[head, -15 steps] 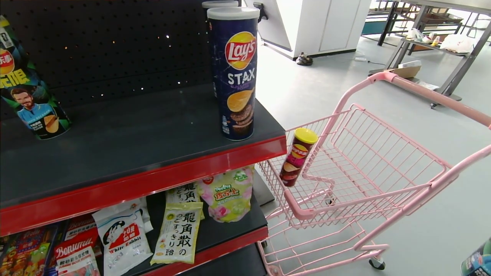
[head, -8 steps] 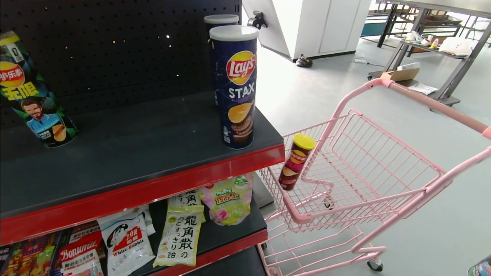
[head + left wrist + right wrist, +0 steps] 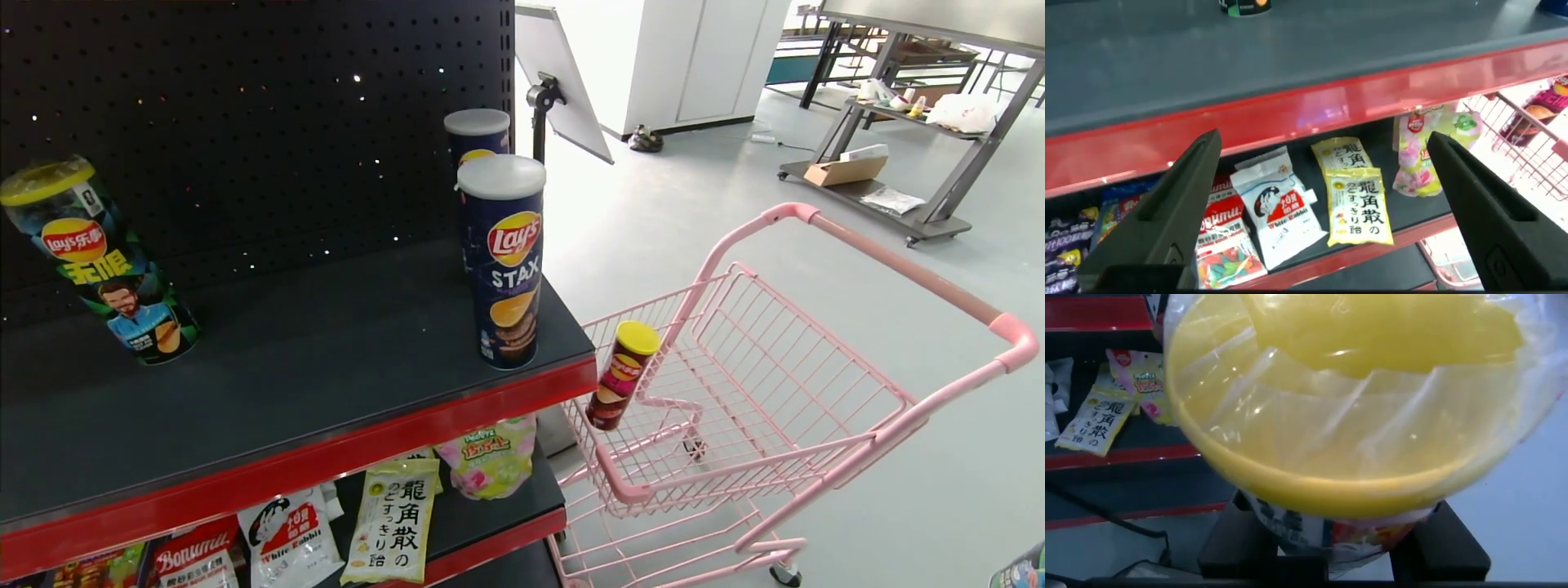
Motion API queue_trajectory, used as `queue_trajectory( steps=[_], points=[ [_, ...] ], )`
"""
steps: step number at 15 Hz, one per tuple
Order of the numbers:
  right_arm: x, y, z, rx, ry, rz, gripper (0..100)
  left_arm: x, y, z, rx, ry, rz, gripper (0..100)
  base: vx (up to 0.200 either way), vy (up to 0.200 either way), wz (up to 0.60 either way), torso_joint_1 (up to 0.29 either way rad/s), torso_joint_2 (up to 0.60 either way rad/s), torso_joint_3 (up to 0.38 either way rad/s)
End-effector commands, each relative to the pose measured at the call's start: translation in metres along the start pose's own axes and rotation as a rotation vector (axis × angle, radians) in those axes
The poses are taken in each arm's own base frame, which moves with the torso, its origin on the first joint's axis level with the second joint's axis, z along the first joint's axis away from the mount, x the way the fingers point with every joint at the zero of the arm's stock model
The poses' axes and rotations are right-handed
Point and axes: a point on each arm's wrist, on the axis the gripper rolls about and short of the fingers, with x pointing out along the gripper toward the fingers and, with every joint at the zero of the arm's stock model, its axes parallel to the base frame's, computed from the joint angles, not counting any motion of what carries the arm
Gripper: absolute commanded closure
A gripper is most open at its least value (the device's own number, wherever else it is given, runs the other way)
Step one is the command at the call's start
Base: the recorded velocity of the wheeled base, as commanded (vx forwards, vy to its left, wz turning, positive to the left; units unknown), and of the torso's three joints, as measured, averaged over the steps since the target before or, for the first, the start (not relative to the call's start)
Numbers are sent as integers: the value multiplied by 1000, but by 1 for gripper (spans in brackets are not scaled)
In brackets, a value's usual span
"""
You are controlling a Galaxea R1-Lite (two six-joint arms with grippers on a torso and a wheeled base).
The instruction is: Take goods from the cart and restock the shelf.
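My right gripper (image 3: 1339,549) is shut on a chip can with a yellow lid (image 3: 1347,400), its black fingers (image 3: 1239,539) pressed to the can's sides. A sliver of that can (image 3: 1020,570) shows at the head view's lower right corner. A dark red can with a yellow lid (image 3: 620,376) leans in the front corner of the pink cart (image 3: 816,457). My left gripper (image 3: 1323,212) is open and holds nothing, in front of the shelf's red front edge (image 3: 1315,102). On the black shelf (image 3: 310,359) stand two blue cans (image 3: 506,261) and a green can (image 3: 98,261).
Snack bags (image 3: 396,523) lie on the lower shelf under the red edge. A black pegboard (image 3: 245,122) backs the shelf. A sign on a stand (image 3: 559,82) rises behind the blue cans. Grey floor lies open to the right of the cart, and a trolley rack (image 3: 882,188) stands far back.
The whole head picture has shifted downward, so the camera has moved. The shelf cans and the cart keep their places relative to each other.
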Motion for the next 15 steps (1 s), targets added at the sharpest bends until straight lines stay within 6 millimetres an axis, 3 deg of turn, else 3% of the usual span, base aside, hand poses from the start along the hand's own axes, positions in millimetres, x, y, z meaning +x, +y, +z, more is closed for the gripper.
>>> queue_trajectory(
  steps=[1,13,15],
  points=[
    [4,0,1,-2,21,4,100,0,0,0,0,2,1,0,0,0,0,178,-432,-266],
    [13,0,4,-3,54,7,100,0,0,0,0,0,1,0,0,0,0,139,-332,-196],
    [15,0,4,-3,63,-1,100,0,0,0,0,2,1,0,0,0,600,17,-24,-19]
  ],
)
